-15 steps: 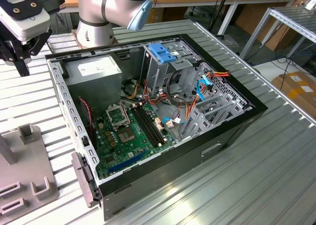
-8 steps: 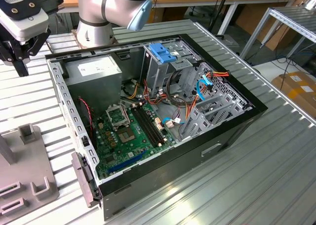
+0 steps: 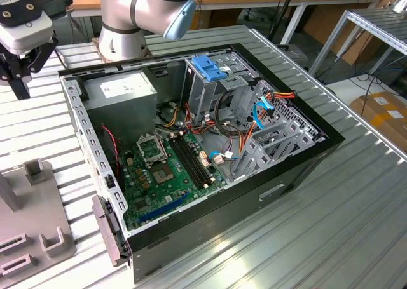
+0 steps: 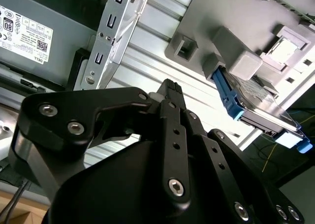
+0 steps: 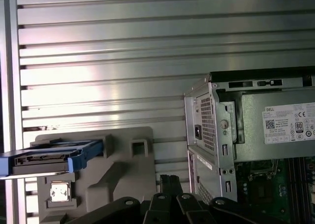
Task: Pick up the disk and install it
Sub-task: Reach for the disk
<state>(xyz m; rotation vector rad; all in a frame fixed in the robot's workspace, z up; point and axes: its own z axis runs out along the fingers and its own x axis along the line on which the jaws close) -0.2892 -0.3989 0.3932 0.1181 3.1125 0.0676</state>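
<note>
Currently the pick-up step is in hand and no contact has been made. A ribbed aluminium table point(image 3: 356, 194) carries an open computer case point(image 3: 210, 222), lying on its side with the motherboard exposed. A grey power supply point(image 3: 121, 92) is seated in one corner, and a metal drive cage point(image 3: 273, 143) lies toward the exterior view's right. The cage bay looks unoccupied, so the install is judged not yet begun. A grey holder fixture point(image 5: 128, 170) sits on the table just outside the case, on the exterior view's left. The disk point(image 5: 44, 159) is parked in that fixture, and its light-blue rails and metal body are seen edge-on in both wrist views point(image 4: 261, 108). It is well apart from the case and not touched by anything but the fixture. The gripper point(image 5: 170, 182) is held above the table between fixture and case wall, near the power-supply corner. Its fingers are drawn narrow, almost together, and nothing is held between them. In the exterior view the gripper point(image 3: 20, 79) is seen at the upper left, clear of the case. For a grasp, the jaws would have to be widened and lined up across the disk's thin faces, clear of the fixture's posts.
</note>
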